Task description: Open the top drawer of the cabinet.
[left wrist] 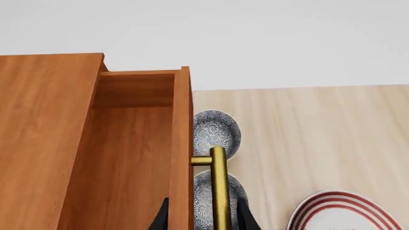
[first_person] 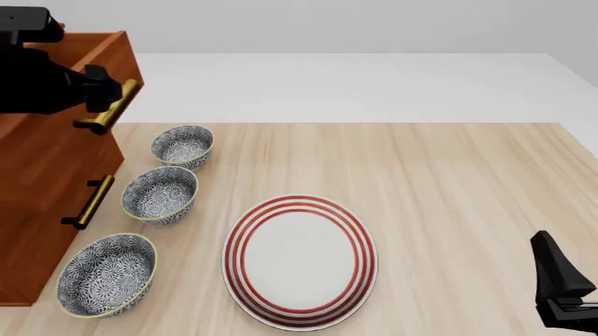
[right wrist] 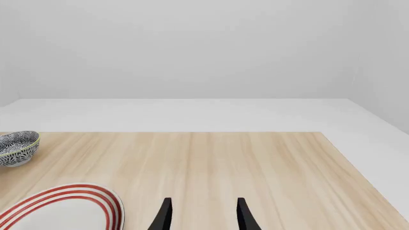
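Brass bar handle of the top drawer, partly drawn from the cabinet at the counter's left, straddled crosswise by open left hand; right hand released, well apart.

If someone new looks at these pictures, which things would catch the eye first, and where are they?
The large white plate with red rings lies on the pale wooden table, near its front middle. At the far left stands the tall reddish-brown wooden cabinet, its top drawer pulled out, with the left gripper around the brass bar handle. Beside it sit three blue-patterned bowls.
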Controlling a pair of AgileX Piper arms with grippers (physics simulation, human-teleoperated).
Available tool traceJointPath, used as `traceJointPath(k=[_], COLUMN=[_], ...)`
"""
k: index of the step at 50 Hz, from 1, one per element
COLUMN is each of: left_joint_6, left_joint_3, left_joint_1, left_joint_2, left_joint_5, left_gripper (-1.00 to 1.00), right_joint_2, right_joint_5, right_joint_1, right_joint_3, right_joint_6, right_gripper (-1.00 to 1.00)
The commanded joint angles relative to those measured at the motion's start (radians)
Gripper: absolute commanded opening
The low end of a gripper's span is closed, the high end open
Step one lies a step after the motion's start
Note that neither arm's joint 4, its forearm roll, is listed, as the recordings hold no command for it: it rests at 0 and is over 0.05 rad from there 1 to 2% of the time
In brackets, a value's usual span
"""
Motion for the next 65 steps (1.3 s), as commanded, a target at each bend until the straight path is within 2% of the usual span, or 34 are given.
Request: traceJointPath(k=[1, 65], left_joint_6=[0.001, 0.018], left_joint_3=[0.003, -0.044], left_joint_1=[-0.031, -0.16], left_joint_2=[0.007, 0.021], left_joint_5=[0.0, 0.022], left_gripper=[1.0, 1.0], right_joint_2=[0.0, 0.0], right_joint_5=[0.0, 0.0], right_joint_1=[0.0, 0.0], right_joint_3=[0.0, 0.0], right_joint_6=[0.0, 0.0], right_gripper=[1.0, 1.0])
